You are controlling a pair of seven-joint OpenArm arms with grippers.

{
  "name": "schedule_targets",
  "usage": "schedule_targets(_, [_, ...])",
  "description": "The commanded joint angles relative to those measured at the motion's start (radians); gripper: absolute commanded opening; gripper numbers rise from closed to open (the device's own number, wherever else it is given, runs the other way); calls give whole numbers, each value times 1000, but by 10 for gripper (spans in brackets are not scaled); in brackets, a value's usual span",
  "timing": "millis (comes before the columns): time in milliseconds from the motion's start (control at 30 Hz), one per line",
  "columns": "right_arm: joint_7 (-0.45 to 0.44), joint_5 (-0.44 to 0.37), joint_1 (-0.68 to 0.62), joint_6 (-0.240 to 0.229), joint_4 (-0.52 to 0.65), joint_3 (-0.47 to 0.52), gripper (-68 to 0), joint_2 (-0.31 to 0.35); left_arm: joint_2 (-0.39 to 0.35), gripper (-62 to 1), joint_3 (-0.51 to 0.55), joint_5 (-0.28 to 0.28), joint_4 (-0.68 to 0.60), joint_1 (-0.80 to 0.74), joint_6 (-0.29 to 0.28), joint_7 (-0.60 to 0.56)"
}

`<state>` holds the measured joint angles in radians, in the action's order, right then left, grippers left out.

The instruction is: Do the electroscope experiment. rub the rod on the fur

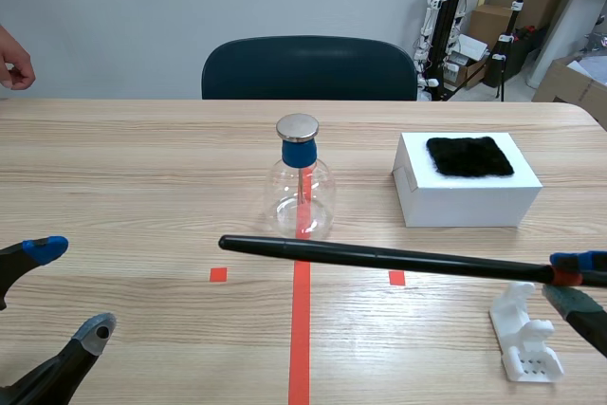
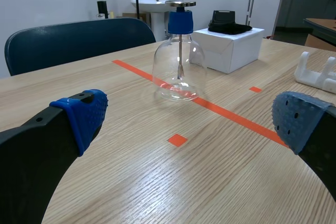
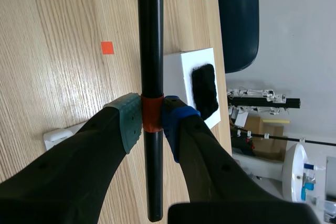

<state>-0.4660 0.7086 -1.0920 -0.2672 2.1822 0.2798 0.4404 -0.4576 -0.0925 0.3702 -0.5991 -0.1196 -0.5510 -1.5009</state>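
Pre-rub: right gripper (image 3: 152,121) clamped on the long black rod (image 1: 379,257) at its red band, rod level over near table, tip left; next move should bring the shaft far onto the black fur patch (image 1: 469,156) atop the white box (image 1: 465,204); left gripper (image 1: 71,289) agape, near-left.

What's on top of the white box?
A flat patch of black fur lies on top of the white box, near the middle. Whatever is under the fur or inside the box is covered, so it cannot be seen.

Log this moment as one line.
right pincer: shut on black rod, held over table | left pincer: open | fur: on white box, rod not touching
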Motion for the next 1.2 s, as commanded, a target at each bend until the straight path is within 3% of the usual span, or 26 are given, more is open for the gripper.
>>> schedule_targets(0, [-5,-10,8,11,7,1,-673,3,-14,14,1,-11,-9,-2,0,-29])
schedule_targets(600, [5,-10,9,19,7,3,-674,3,-14,14,1,-11,-9,-2,0,-29])
schedule_targets(800, [97,-55,43,98,7,6,-674,3,-14,14,1,-11,-9,-2,0,-29])
schedule_targets(967, [220,-137,114,137,7,38,-674,30,-14,14,1,-11,-9,-2,0,-29])
schedule_targets(1167, [315,-236,230,249,-61,88,-674,99,-14,14,1,-11,-9,-2,0,-29])
